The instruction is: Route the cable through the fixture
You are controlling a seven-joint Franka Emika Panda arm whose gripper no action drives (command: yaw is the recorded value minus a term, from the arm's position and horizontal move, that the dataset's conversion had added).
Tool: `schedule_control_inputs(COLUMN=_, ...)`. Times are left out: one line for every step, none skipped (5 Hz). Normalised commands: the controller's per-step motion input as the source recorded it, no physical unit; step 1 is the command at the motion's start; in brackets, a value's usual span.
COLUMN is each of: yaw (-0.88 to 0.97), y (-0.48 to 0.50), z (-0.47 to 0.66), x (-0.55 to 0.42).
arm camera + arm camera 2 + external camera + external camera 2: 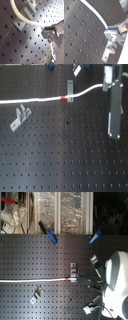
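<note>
At the near clip [70, 88] the cable [35, 100], clamped in the gripper [107, 85], was laid; the second clip [20, 118] remained unthreaded.

Black perforated board [65, 159] fills the first exterior view and the lower part of the second; hole grid regular. Spare grey metal bracket [20, 117] lies flat on the board toward the first exterior view's left; same bracket [36, 294] sits low in the second exterior view. Two blue clips [49, 234] [95, 236] rest at the board's far edge in the second exterior view. Behind them, clear plastic bins [62, 209] stand side by side, contents indistinct.
</note>
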Motion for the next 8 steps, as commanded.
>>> schedule_control_inputs(yaw=-0.19, y=0.316, z=0.05, x=-0.172)
schedule_control_inputs(yaw=0.00, y=0.418, z=0.02, x=-0.348)
schedule_control_inputs(yaw=-0.11, y=0.129, z=0.00, x=-0.222)
schedule_control_inputs(yaw=0.00, y=0.015, z=0.00, x=-0.010)
schedule_control_inputs(yaw=0.01, y=0.349, z=0.00, x=-0.150)
schedule_control_inputs(yaw=0.00, y=-0.001, z=-0.04, x=0.000)
schedule_control_inputs(yaw=0.00, y=0.014, z=0.07, x=-0.054)
schedule_control_inputs(yaw=0.03, y=0.387, z=0.23, x=-0.536)
